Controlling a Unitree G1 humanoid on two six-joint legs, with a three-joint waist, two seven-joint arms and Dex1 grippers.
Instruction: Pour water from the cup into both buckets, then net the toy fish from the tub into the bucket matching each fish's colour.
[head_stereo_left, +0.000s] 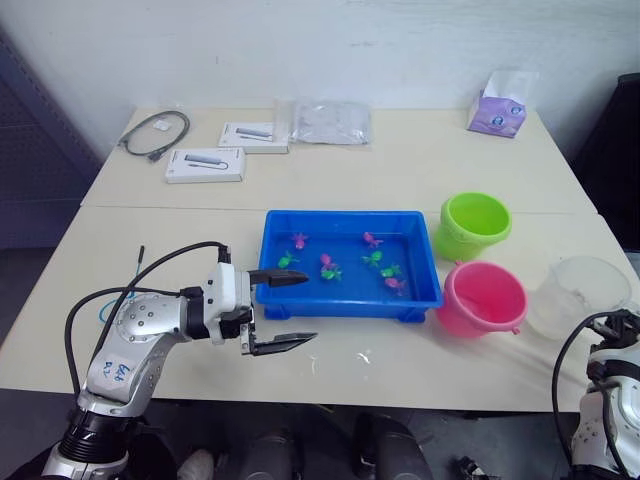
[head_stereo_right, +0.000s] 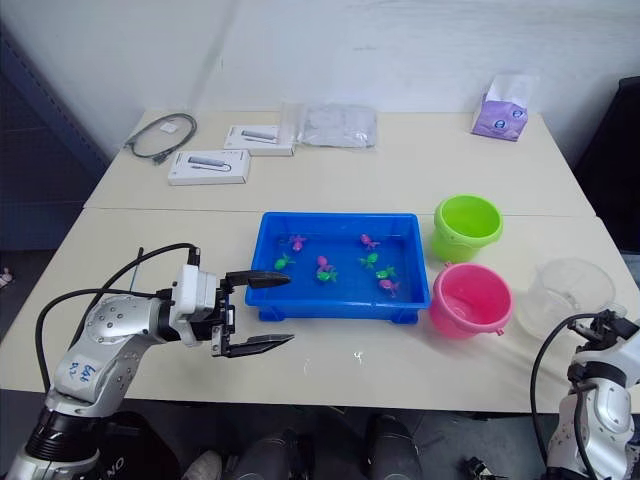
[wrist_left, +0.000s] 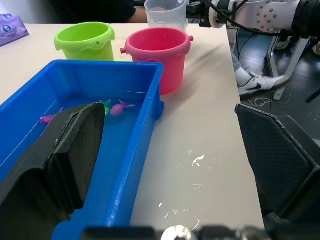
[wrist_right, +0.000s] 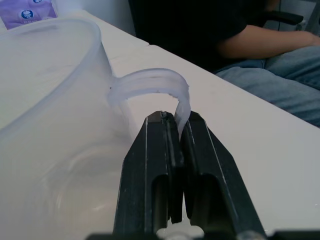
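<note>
The blue tub (head_stereo_left: 340, 216) sits mid-table with several pink (head_stereo_left: 372, 239) and green toy fish (head_stereo_left: 287, 260) in shallow water. To its right stand the lime green bucket (head_stereo_left: 473, 225) and, nearer, the pink bucket (head_stereo_left: 484, 298). The clear cup (head_stereo_left: 580, 295) stands upright at the table's right front. My right gripper (wrist_right: 177, 120) is shut on the cup's curved handle (wrist_right: 150, 82). My left gripper (head_stereo_left: 308, 308) is open at the tub's front left corner. One finger reaches over the tub's rim and the other hangs over the table in front.
Two white boxes (head_stereo_left: 205, 164), a grey coiled cable (head_stereo_left: 155, 133), a clear plastic bag (head_stereo_left: 330, 122) and a purple tissue pack (head_stereo_left: 497, 112) lie along the far side. A seated person (wrist_right: 270, 50) is close beyond the table's right edge.
</note>
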